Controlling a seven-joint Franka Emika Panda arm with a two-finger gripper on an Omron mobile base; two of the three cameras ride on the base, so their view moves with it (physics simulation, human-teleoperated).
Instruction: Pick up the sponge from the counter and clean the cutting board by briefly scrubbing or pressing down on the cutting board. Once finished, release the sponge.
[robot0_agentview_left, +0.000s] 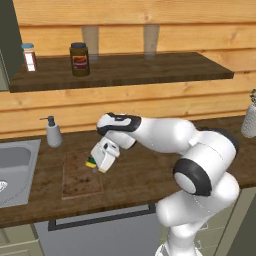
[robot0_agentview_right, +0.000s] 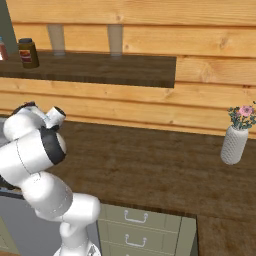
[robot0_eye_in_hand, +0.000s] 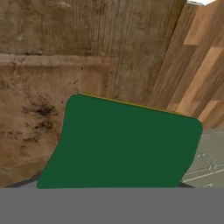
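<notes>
Sponge (robot0_agentview_left: 91, 162): soft, light (likely compresses); hold across its sides.
End effector (robot0_agentview_left: 95, 166): grasping sponge over cutting board (robot0_agentview_left: 80, 177).

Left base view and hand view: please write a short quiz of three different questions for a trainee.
1. True or false: the sponge is at the pincer.
2. Which colour is the sponge's big face in the hand view: (a) green, (b) red?
3. Name the object standing on the counter between the sink and the cutting board.

Key: 1 true; 2 (a); 3 the soap dispenser.
</notes>
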